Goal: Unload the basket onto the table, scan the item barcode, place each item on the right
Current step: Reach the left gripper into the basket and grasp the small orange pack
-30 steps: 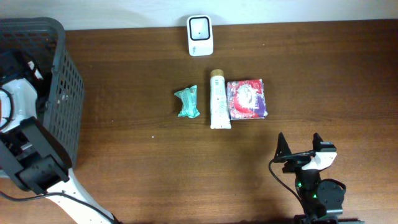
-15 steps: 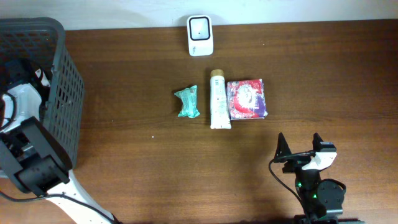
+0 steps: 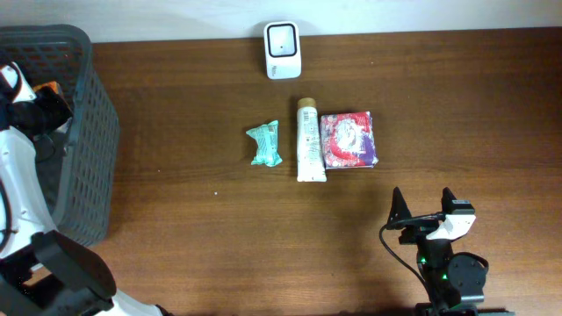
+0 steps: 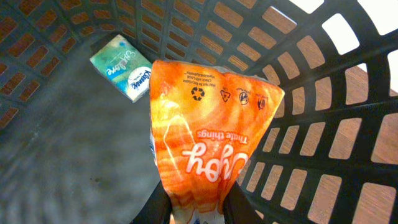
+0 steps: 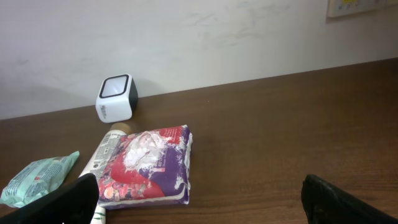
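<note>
We show a brown wood-grain table (image 3: pixel 219 246) backed by a plain pale wall. At its left end stands a dark grey plastic basket (image 3: pixel 88 132), its walls a lattice of rectangular openings, its floor smooth and matt.

The left gripper (image 4: pixel 198 208) is inside the basket, its two dark fingers clenched on the lower end of an orange packet (image 4: pixel 211 137) and pressing that end in from both sides. The packet is a glossy, crinkled film pouch with white lettering and small black recycling marks along its flat sealed edge, and it hangs above the basket floor, well apart from the scanner. The right gripper (image 5: pixel 199 198) rests near the table's front right edge with its jaws spread wide and nothing between them.

At mid-table three items lie in a row:
- a soft, pillow-shaped pack (image 3: pixel 349 140) in red and purple film
- touching its left side, a slim white tube (image 3: pixel 307 140) with a tan cap
- apart from the tube, to its left, a crumpled teal packet (image 3: pixel 264 146)

Beyond them, at the far edge, stands the scanner (image 3: pixel 283 38) – a small white box with rounded corners and a dark square window. On the basket floor lies a flat teal-and-white tissue pack (image 4: pixel 121 67).
</note>
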`<state>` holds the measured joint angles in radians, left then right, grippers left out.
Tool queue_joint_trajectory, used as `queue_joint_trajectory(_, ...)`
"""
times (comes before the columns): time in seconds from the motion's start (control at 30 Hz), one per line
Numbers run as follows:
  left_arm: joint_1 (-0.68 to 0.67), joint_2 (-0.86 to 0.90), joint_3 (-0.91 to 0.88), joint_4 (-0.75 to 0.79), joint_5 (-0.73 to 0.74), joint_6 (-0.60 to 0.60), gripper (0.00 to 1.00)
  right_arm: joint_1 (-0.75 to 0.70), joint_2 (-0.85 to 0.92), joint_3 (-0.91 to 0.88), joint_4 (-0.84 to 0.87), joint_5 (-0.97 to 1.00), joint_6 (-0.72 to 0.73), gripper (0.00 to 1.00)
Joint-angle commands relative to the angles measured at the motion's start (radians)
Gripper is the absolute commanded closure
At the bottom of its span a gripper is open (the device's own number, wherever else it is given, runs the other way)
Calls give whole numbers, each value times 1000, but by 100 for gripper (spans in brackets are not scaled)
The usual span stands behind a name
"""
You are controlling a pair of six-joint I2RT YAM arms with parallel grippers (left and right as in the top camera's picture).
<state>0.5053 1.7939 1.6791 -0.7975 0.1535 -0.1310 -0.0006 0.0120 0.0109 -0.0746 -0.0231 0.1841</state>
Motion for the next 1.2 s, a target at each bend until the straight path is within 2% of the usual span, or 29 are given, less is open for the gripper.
queue_joint_trajectory(0.0, 28, -25, 4, 8, 4, 5, 100, -6, -6, -5, -5, 10, 4, 1)
queue_joint_trajectory(0.07, 58, -68, 4, 15, 8, -14, 100, -6, -6, -5, -5, 9, 4, 1)
queue_joint_trajectory(0.13, 93, -126, 4, 19, 13, -87, 100, -6, -6, -5, -5, 10, 4, 1)
queue_joint_trajectory(0.33, 184, -292, 4, 86, 226, -93, 100, -6, -6, -5, -5, 10, 4, 1)
queue_joint_trajectory(0.5, 193, -409, 4, 87, 227, -161, 100, -6, -6, -5, -5, 9, 4, 1)
queue_joint_trajectory(0.67, 193, -505, 4, 86, 357, -160, 100, -6, -6, -5, -5, 9, 4, 1)
queue_joint_trajectory(0.83, 191, -577, 4, 13, 503, -159, 100, -6, -6, -5, -5, 10, 3, 1)
queue_joint_trajectory(0.93, 190, -594, 4, -70, 692, -26, 100, -6, -6, -5, -5, 10, 4, 1)
queue_joint_trajectory(1.0, 190, -594, 4, -142, 713, 0, 100, -6, -6, -5, -5, 10, 4, 1)
queue_joint_trajectory(1.07, 189, -594, 4, -201, 760, 88, 100, -6, -6, -5, -5, 9, 4, 1)
queue_joint_trajectory(1.17, 189, -594, 4, -275, 810, 152, 100, -6, -6, -5, -5, 10, 4, 1)
